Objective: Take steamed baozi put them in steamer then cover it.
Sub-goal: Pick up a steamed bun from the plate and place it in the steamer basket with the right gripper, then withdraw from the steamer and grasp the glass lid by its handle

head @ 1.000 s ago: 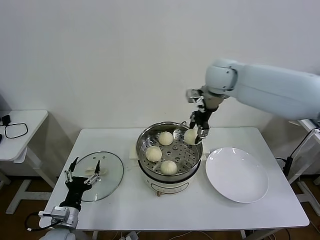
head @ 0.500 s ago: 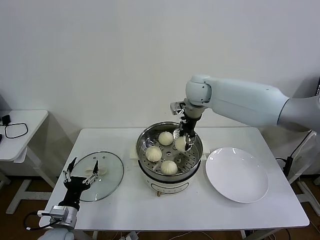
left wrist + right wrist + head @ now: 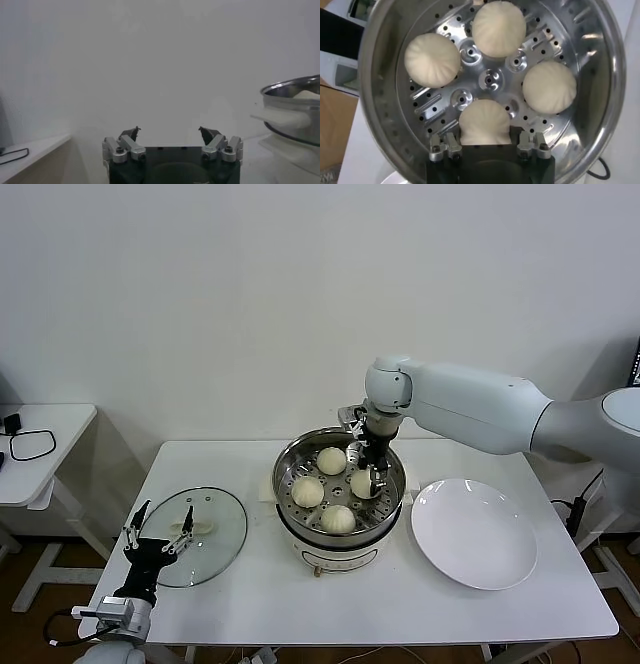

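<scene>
Four pleated cream-white steamed baozi sit inside the shiny round stainless-steel steamer [image 3: 339, 484]; our right gripper [image 3: 485, 144] clamps the fourth baozi [image 3: 484, 122] at its perforated floor. We should release gently, then rise straight. Our left gripper [image 3: 170, 136] waits spread open beside the steamer.

No readable text anywhere.
Checked on the steamer [image 3: 340, 484], its cream base, the glass lid [image 3: 195, 536], the white plate [image 3: 474, 533] and the table [image 3: 400, 604]: no label, brand, number or sign legible from head or wrist views.
</scene>
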`<state>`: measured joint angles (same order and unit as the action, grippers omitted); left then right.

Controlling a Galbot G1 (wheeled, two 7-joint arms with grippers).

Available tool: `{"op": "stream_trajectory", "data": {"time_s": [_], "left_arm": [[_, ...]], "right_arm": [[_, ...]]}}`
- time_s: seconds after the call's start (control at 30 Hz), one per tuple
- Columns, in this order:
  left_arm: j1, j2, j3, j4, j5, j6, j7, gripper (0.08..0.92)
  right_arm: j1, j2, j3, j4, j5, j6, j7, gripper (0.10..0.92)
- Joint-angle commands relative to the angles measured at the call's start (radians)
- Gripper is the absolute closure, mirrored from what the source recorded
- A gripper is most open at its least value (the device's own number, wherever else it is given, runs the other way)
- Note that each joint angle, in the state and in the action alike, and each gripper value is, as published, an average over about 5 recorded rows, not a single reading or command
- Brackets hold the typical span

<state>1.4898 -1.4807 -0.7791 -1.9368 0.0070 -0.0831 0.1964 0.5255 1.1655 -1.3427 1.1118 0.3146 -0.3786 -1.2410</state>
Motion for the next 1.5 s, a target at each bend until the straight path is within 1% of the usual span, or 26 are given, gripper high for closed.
{"op": "stream_trajectory", "data": {"time_s": [0.03, 0.27, 0.43, 0.57, 0.7, 0.8, 0.9, 1.0, 1.1, 1.2, 1.27, 1.33, 1.5], "left_arm": [[0.000, 0.000, 0.002, -0.002, 0.000, 0.002, 0.000, 0.177], [0.005, -0.001, 0.005, -0.005, 0.001, 0.003, -0.001, 0.177], [0.007, -0.001, 0.013, -0.017, 0.002, 0.005, -0.004, 0.177], [0.007, -0.002, 0.022, -0.029, 0.003, 0.009, -0.009, 0.177], [0.007, 0.000, 0.031, -0.037, 0.005, 0.012, -0.014, 0.177], [0.003, 0.003, 0.037, -0.038, 0.006, 0.010, -0.019, 0.177], [-0.006, 0.006, 0.040, -0.038, 0.005, 0.009, -0.022, 0.177], [-0.018, 0.015, 0.041, -0.036, 0.001, 0.019, -0.023, 0.177], [-0.039, 0.028, 0.041, -0.025, -0.005, 0.053, -0.039, 0.177], [-0.052, 0.046, 0.050, -0.017, 0.002, 0.072, -0.047, 0.177], [-0.057, 0.055, 0.063, -0.017, 0.017, 0.061, -0.046, 0.177], [-0.065, 0.056, 0.075, -0.019, 0.027, 0.049, -0.050, 0.177], [-0.082, 0.054, 0.099, -0.016, 0.029, 0.022, -0.063, 0.177]], "right_arm": [[-0.021, -0.004, 0.014, -0.005, -0.023, 0.003, -0.003, 0.348], [0.032, -0.078, 0.043, 0.044, 0.001, 0.004, -0.016, 0.215], [0.137, -0.191, 0.060, 0.115, 0.057, 0.006, -0.037, 0.203], [0.155, -0.305, 0.136, 0.179, 0.086, 0.003, -0.037, 0.203], [0.072, -0.442, 0.288, 0.246, 0.087, 0.002, -0.019, 0.203], [-0.060, -0.541, 0.451, 0.295, 0.102, 0.016, 0.040, 0.203], [-0.215, -0.624, 0.640, 0.336, 0.131, 0.062, 0.134, 0.203], [-0.409, -0.700, 0.839, 0.382, 0.203, 0.154, 0.315, 0.203], [-0.669, -0.770, 1.047, 0.457, 0.309, 0.250, 0.548, 0.203], [-0.972, -0.795, 1.295, 0.549, 0.386, 0.315, 0.793, 0.203], [-1.180, -0.768, 1.475, 0.603, 0.401, 0.344, 0.930, 0.203], [-1.349, -0.713, 1.619, 0.647, 0.396, 0.366, 1.026, 0.203], [-1.622, -0.515, 1.873, 0.731, 0.329, 0.409, 1.187, 0.203]]}}
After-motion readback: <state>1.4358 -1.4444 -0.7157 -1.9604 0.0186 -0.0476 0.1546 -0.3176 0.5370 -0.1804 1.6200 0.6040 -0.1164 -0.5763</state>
